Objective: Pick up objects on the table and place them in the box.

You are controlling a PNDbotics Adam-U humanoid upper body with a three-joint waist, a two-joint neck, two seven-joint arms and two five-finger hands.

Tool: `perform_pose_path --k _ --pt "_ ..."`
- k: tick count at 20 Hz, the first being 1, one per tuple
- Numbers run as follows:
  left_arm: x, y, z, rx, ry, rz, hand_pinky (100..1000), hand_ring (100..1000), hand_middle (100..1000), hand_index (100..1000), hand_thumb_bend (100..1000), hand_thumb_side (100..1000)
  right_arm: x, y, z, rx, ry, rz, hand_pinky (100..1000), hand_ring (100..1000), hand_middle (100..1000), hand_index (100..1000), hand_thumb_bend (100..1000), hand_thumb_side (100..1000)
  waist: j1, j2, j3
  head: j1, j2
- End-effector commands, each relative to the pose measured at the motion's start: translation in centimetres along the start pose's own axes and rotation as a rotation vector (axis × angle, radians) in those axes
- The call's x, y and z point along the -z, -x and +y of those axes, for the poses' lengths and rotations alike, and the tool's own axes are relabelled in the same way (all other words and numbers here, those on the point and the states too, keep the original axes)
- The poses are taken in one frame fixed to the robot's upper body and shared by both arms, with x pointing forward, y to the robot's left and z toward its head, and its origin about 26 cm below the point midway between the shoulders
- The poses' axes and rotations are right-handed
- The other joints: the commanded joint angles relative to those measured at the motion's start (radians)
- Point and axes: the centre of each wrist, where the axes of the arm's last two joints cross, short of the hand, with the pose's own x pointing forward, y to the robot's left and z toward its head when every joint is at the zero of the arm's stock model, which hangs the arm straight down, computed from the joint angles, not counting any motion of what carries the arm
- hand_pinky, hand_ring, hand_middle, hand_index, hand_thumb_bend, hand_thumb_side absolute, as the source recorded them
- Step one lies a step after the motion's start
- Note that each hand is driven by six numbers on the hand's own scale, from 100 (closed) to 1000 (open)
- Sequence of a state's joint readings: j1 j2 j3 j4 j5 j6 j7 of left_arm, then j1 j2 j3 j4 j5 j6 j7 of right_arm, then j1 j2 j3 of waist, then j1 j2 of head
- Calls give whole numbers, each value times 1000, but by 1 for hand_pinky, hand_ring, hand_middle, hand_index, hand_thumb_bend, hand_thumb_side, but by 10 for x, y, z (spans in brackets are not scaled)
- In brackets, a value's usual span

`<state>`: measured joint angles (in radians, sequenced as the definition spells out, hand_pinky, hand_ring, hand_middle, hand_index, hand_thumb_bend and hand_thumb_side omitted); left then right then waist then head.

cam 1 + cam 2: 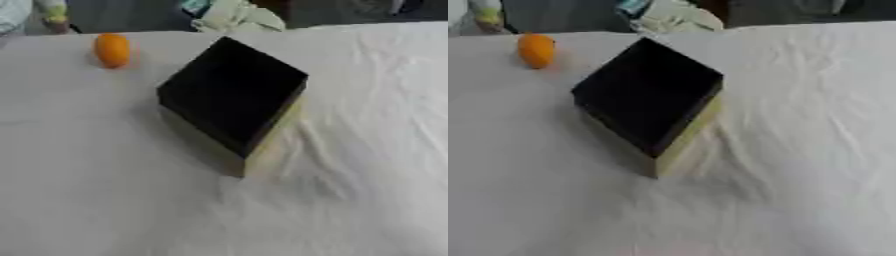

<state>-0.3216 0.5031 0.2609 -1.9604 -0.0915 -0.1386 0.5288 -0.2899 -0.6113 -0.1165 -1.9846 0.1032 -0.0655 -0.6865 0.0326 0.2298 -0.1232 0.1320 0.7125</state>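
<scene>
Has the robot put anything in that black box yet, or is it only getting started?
Nothing looks done: the box shows only a dark inside, with no object that I can make out. Nothing is in hand either, since neither robot hand shows in the views. Left to do: the orange object sits on the white tablecloth, apart from the box, toward the far left.

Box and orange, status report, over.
Neither hand in view. Orange sits alone on the white cloth, far left, apart from the box. Box open, inside dark. Nothing lies between them.
</scene>
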Motion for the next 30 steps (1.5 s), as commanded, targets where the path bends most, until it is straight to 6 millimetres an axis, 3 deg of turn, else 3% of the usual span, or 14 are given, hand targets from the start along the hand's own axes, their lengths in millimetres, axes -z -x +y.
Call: perform_pose_path --k 1,10,16,27,30 --pt "29 -2 4 78 53 -66 658 553 647 711 599 735 9 -7 -3 1 -4 -43 759 747 744 853 325 1000 1 -11 -3 4 -3" --pt "98 21 1 296 119 -29 667 555 647 718 631 791 10 -8 -2 4 -11 -48 759 747 743 853 326 1000 7 -1 -19 -3 -18" --pt "114 27 -5 372 159 -10 704 566 660 741 622 790 11 -10 1 13 -21 -51 760 747 742 853 327 1000 11 4 -32 8 -26" --pt "137 40 -67 538 403 59 717 588 699 783 625 764 13 -12 6 39 -43 -50 760 747 741 853 328 1000 6 13 -44 35 -42" --pt "148 42 -76 558 440 57 717 588 699 783 625 764 13 -12 5 36 -39 -50 760 747 741 853 328 1000 4 15 -38 30 -44"
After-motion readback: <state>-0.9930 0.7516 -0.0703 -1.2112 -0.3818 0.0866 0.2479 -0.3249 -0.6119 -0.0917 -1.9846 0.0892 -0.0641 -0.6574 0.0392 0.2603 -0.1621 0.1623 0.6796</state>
